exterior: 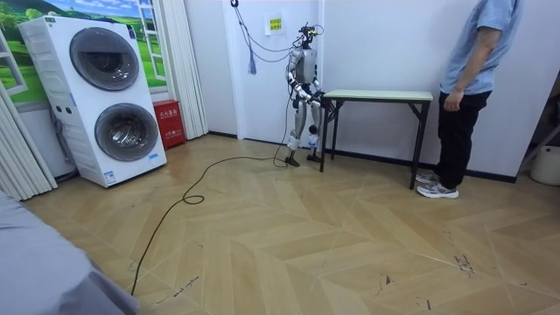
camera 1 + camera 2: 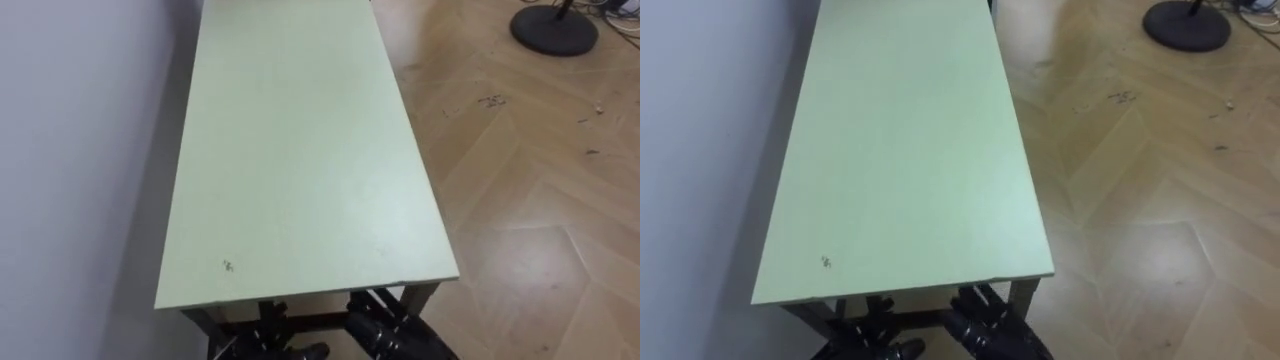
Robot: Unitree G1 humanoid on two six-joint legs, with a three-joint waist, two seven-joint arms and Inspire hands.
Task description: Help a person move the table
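Two hands, left hand (image 2: 285,343) and right hand (image 2: 382,325), sat under the tabletop (image 2: 300,150) end, grip not tellable; person (image 1: 472,61) stood opposite, so the lift awaited a shared hold.

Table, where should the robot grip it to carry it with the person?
Likely by the near short end, from below near both corners: the table is long and narrow, a wall flanks its left, the person stands at the far end.
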